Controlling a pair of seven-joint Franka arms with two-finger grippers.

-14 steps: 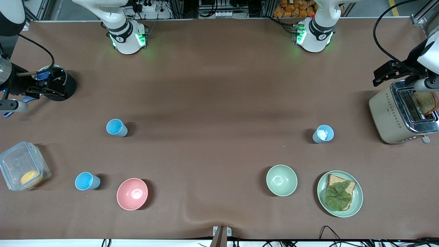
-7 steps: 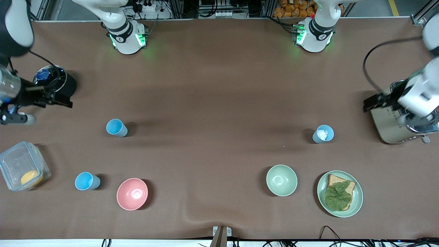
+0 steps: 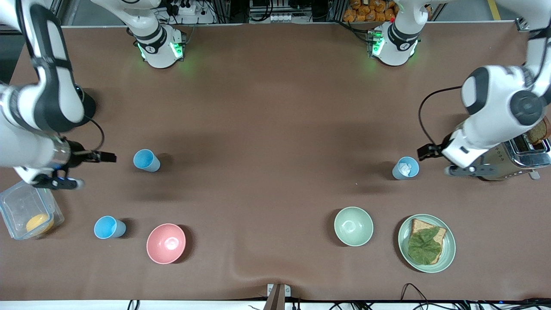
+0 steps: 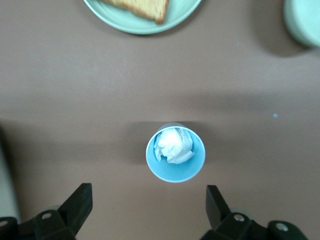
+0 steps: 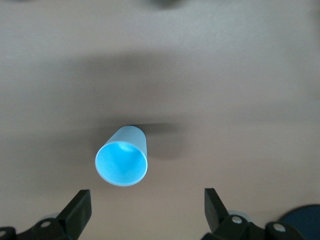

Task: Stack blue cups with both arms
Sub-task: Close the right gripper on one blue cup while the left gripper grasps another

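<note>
Three light-blue cups stand upright on the brown table. One cup (image 3: 146, 160) is toward the right arm's end, and my right gripper (image 3: 106, 157) is open and empty just beside it. The right wrist view shows this cup (image 5: 122, 157) ahead of the open right gripper (image 5: 145, 207). A second cup (image 3: 109, 227) stands nearer the front camera, beside the pink bowl. A third cup (image 3: 405, 168) holds a white crumpled wad, and my left gripper (image 3: 425, 151) is open and empty beside it. The left wrist view shows that cup (image 4: 175, 152) ahead of the open left gripper (image 4: 147, 205).
A pink bowl (image 3: 166, 243), a pale green bowl (image 3: 353, 226) and a green plate (image 3: 451, 254) with toast and a leaf sit near the front edge. A toaster (image 3: 516, 157) stands at the left arm's end. A clear container (image 3: 23, 206) stands at the right arm's end.
Both arms swung in from the table's ends. The right gripper moved from the black pot to beside a blue cup. The left gripper moved from the toaster to beside the cup with the wad.
</note>
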